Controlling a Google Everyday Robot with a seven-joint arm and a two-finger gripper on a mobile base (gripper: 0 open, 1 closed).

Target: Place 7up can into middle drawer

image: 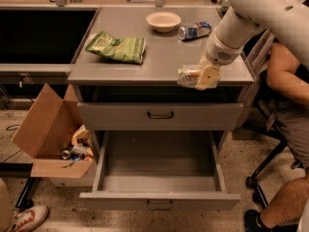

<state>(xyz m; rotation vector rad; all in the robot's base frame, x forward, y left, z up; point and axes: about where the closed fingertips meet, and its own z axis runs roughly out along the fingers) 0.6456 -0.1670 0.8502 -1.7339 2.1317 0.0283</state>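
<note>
My gripper is shut on the 7up can, a dented silvery-white can with green and orange print, held on its side. It hangs at the front right edge of the grey cabinet top, just above and in front of it. The middle drawer is pulled fully open below, wide and shallow, with a small dark loop handle at its front. Its inside shows bare. The closed drawer front above it has a matching handle.
On the cabinet top lie a green chip bag, a white bowl and a blue-and-silver can on its side. An open cardboard box with trash stands at the left. A seated person and chair are at the right.
</note>
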